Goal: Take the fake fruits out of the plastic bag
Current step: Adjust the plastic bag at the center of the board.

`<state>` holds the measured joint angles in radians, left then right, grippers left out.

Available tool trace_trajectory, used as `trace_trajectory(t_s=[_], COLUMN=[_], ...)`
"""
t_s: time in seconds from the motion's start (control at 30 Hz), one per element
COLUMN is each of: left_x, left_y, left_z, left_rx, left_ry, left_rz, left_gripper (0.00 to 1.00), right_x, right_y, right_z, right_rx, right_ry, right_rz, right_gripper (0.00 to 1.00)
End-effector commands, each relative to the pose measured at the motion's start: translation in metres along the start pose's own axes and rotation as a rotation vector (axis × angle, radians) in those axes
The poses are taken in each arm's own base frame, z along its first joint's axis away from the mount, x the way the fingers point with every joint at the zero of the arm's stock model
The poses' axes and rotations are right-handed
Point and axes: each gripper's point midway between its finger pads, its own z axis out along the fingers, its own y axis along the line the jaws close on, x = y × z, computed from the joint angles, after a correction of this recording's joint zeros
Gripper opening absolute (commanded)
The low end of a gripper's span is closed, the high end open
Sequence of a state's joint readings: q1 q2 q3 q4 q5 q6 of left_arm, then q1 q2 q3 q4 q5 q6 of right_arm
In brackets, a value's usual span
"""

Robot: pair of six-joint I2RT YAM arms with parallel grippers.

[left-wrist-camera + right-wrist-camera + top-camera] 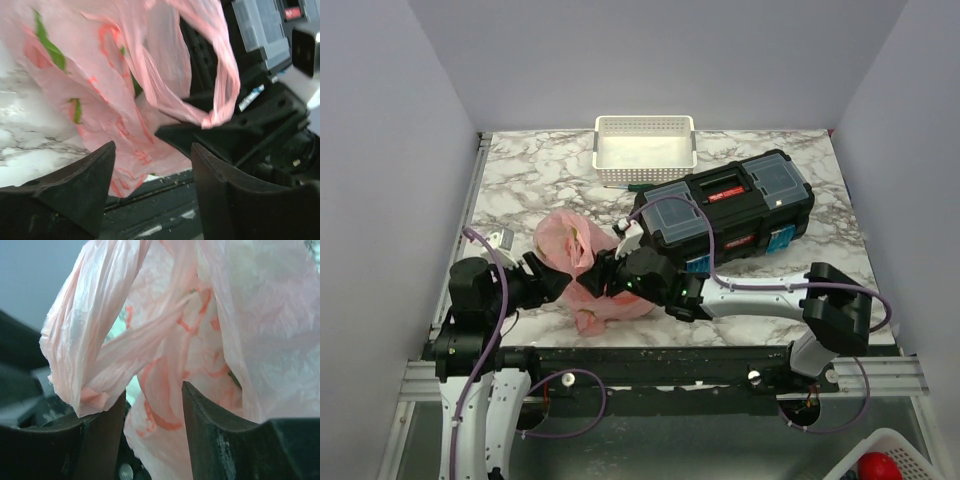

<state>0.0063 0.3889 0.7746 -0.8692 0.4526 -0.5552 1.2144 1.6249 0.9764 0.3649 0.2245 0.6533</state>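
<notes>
The pink plastic bag [570,235] lies crumpled on the marble table, left of the toolbox, between my two grippers. My left gripper [560,280] is at its left side. In the left wrist view this gripper [153,147] is open, and the bag [100,100] with its green and red marks hangs just beyond the fingertips. My right gripper [605,272] reaches in from the right. Its jaws [153,390] stand apart with loose bag film [260,315] between them, and a bag handle [90,340] drapes over the left finger. The fake fruits are hidden.
A black toolbox [725,205] stands right of the bag, close behind the right arm. A white perforated basket [645,140] sits at the back edge. Another white basket holding something red [880,467] is below the table at the bottom right.
</notes>
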Motion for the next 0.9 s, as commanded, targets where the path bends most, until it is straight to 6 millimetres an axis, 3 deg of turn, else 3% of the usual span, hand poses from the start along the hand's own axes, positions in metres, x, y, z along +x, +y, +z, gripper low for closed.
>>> trace_trajectory(t_s=[0.0,0.2,0.3,0.43,0.57,0.73,0.87], left_x=[0.020,0.034,0.035,0.024,0.023,0.010,0.013], left_y=[-0.016,-0.013,-0.017,-0.032,-0.041,-0.060,-0.049], left_z=[0.003,0.016,0.027,0.037,0.049,0.053,0.077], left_rx=[0.127,0.139,0.139,0.166,0.200,0.291,0.250], left_ry=[0.124,0.213,0.234,0.208,0.218,0.155,0.173], left_rz=[0.007,0.023,0.030,0.041,0.036,0.037,0.002], left_gripper=[0.59,0.59,0.57,0.43,0.38,0.35,0.33], right_x=[-0.025,-0.056,-0.059,-0.065,-0.069,-0.068,-0.077], right_y=[0.004,0.009,0.019,0.022,0.025,0.022,0.023], right_z=[0.023,0.064,0.076,0.064,0.051,0.041,0.034], right_rx=[-0.009,-0.105,-0.184,-0.176,-0.177,-0.161,-0.153], right_ry=[-0.044,-0.046,0.005,0.020,0.036,0.039,0.023], right_rz=[0.004,0.038,0.066,0.104,0.102,0.103,0.118], right_gripper=[0.48,0.43,0.43,0.51,0.58,0.54,0.51])
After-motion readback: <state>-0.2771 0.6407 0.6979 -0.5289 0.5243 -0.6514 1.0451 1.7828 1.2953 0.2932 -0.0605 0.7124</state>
